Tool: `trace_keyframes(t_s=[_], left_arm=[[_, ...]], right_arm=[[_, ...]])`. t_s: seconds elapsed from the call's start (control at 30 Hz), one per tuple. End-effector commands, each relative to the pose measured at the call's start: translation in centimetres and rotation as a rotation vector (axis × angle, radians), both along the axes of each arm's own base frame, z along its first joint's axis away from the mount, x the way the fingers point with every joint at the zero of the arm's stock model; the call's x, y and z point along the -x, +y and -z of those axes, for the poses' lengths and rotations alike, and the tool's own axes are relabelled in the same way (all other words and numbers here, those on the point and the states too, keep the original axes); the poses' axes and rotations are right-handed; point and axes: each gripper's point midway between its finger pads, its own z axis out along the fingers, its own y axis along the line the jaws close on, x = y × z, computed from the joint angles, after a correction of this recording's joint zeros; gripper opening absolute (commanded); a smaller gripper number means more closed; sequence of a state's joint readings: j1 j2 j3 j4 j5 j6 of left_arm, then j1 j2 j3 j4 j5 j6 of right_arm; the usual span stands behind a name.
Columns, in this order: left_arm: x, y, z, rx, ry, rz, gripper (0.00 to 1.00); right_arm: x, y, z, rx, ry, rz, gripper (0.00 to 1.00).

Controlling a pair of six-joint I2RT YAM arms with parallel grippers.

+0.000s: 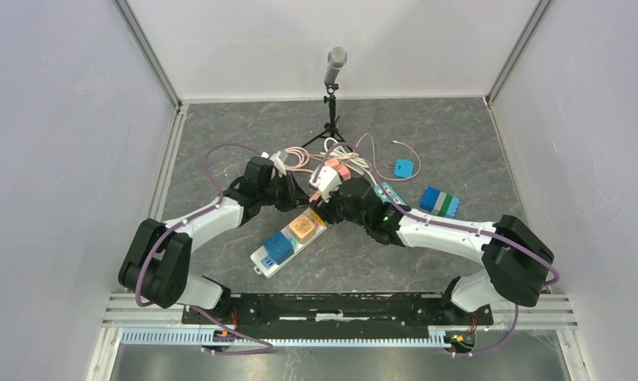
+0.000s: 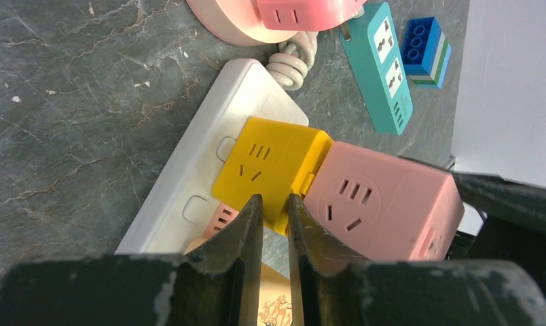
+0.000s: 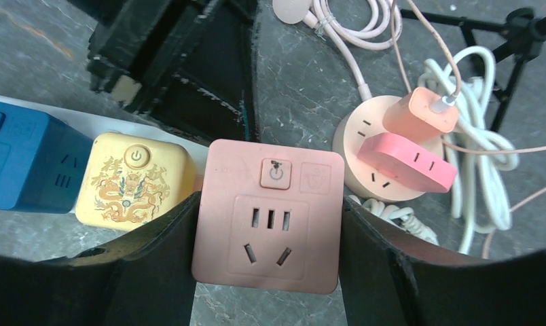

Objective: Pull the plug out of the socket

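Pink cube plug (image 3: 268, 214) gripped between right end effector (image 3: 267, 272) fingers, beside yellow cube (image 2: 274, 168) on white power strip (image 2: 195, 170). Left end effector (image 2: 275, 217) clenched, empty, beside yellow cube.

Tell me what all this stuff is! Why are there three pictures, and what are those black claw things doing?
It's a robot with two arms on a grey table. One picture looks down from above; the other two come from little cameras on each wrist, so you see the claws up close. A white power strip lies on the table with a blue cube and a yellow cube plugged in. The right gripper is squeezing a pink plug cube from both sides. The left gripper is shut, with its tips at the yellow cube. Around them lie cables, a teal strip, toy bricks and a microphone.
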State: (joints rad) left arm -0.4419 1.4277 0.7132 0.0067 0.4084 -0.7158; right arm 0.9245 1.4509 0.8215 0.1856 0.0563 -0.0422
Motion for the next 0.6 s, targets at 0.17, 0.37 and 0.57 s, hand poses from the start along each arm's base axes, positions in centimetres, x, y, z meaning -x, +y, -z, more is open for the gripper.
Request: trace_keyframes(t_s=[0.17, 0.37, 0.57], left_arm=[[6.5, 4.0, 8.1, -0.256, 0.284, 0.014, 0.25], [6.6, 4.0, 8.2, -0.255, 0.291, 0.012, 0.25], [6.6, 4.1, 8.4, -0.262, 0.287, 0.015, 0.24]], right_arm=[[-1.7, 1.8, -7.7, -0.185, -0.130, 0.002, 0.00], [-1.0, 3.1, -7.2, -0.081, -0.182, -0.003, 0.00], [-0.9, 2.9, -7.5, -0.117, -0.161, 0.000, 0.00]])
